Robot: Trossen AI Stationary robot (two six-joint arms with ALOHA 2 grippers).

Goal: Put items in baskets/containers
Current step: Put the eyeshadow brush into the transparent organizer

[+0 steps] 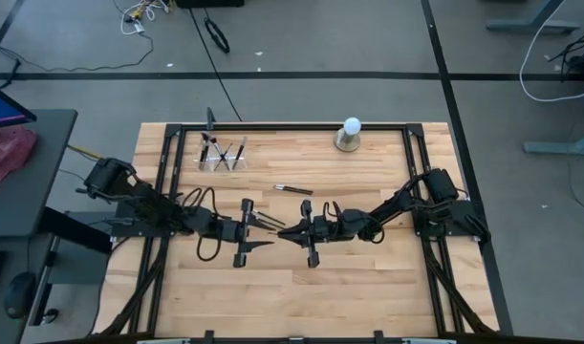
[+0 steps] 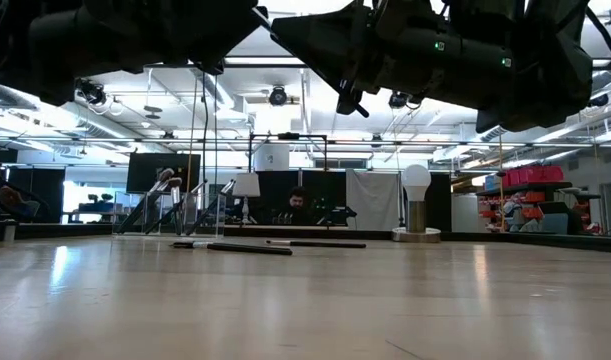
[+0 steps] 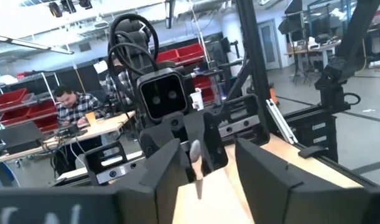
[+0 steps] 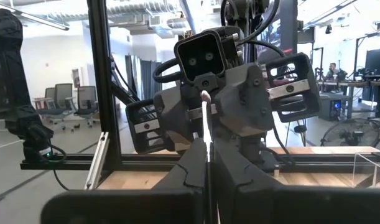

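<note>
Between my right gripper (image 4: 208,177) fingers, pinched tight, lies 1 brush (image 4: 206,134), tip sideways. Facing it mid-table, my left gripper (image 1: 265,225) is partly open around the tip.

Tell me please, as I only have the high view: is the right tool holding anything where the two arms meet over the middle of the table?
Observer: Yes. The right wrist view shows the right tool shut on a thin makeup brush, with the bristle tip pointing at the other arm.
Operator: Is the left tool open?
Observer: Yes. The left wrist view shows the left tool with fingers apart, facing that brush tip. The tip is between them.
Operator: How do the stored brushes sit?
Observer: In the low view they lean inside the clear holder, bristles up.
</note>
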